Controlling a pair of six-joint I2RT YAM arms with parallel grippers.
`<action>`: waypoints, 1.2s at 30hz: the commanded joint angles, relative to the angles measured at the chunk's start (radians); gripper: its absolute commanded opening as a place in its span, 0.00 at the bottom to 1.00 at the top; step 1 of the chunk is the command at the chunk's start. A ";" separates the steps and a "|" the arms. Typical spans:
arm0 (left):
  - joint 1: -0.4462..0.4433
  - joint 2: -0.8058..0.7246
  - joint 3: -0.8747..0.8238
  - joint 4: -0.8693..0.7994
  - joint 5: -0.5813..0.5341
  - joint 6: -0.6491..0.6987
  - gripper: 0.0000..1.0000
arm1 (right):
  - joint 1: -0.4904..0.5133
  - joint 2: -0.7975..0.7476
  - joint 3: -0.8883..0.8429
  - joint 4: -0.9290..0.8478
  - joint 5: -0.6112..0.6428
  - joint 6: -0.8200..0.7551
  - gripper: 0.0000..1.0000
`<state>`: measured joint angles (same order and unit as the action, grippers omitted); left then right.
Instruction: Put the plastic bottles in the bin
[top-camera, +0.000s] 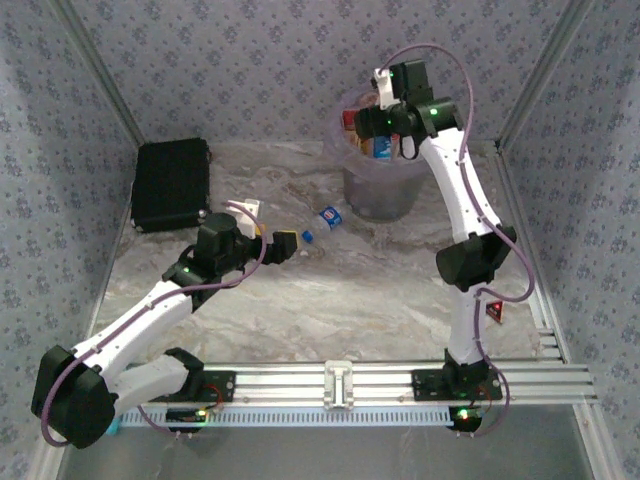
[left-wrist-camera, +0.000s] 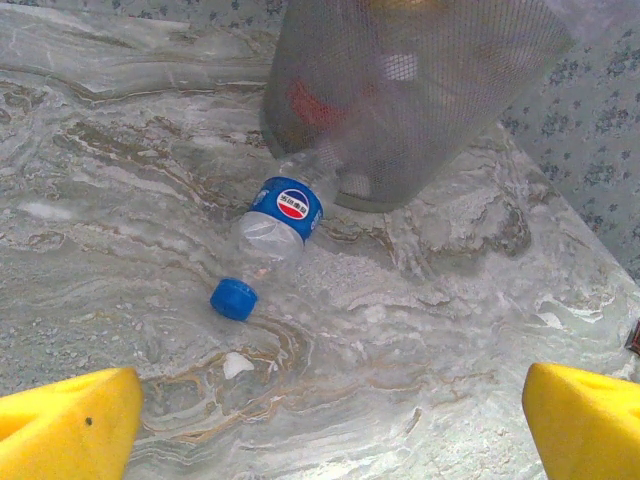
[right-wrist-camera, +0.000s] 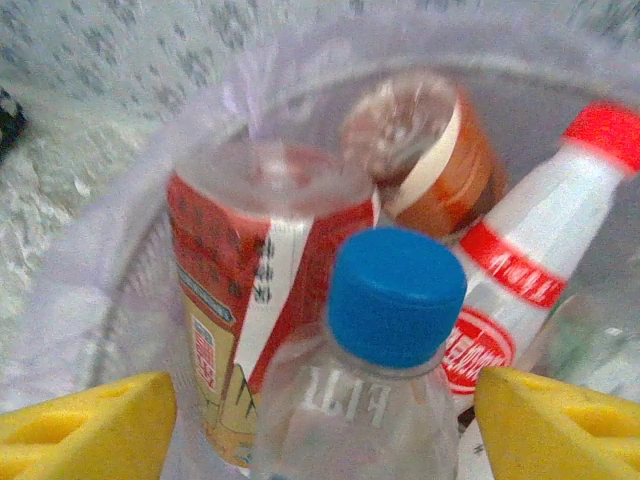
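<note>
Yellow-fingered right gripper (right-wrist-camera: 325, 420) hangs unclenched, guess it's dropping the blue-capped clear bottle (right-wrist-camera: 395, 300) into the pale purple plastic bin (top-camera: 390, 195); left gripper (left-wrist-camera: 328, 420) gapes toward a blue-labelled bottle (left-wrist-camera: 280, 215).

Bottle (left-wrist-camera: 272, 228) lies just beside bin (left-wrist-camera: 420, 120) base; bare tabletop (left-wrist-camera: 400, 350) on near side.

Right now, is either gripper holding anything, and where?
Nothing held. Left gripper open and empty; right gripper open around the blue-capped clear bottle in the bin, fingers clear of it.
</note>
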<state>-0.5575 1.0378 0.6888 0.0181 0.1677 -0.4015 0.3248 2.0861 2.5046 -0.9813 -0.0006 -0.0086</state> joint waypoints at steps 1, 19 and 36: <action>-0.005 0.007 0.017 0.000 0.003 0.018 0.97 | -0.021 -0.027 0.056 -0.044 -0.012 0.006 0.81; -0.006 0.184 0.068 -0.038 0.037 0.071 0.96 | -0.069 0.040 -0.059 0.019 -0.161 0.111 0.49; -0.006 0.488 0.270 -0.042 0.062 0.259 1.00 | -0.118 -0.325 -0.315 0.075 -0.171 0.118 0.84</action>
<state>-0.5579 1.4807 0.8955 -0.0238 0.2054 -0.2260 0.2207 1.9102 2.2738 -0.9417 -0.1516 0.1089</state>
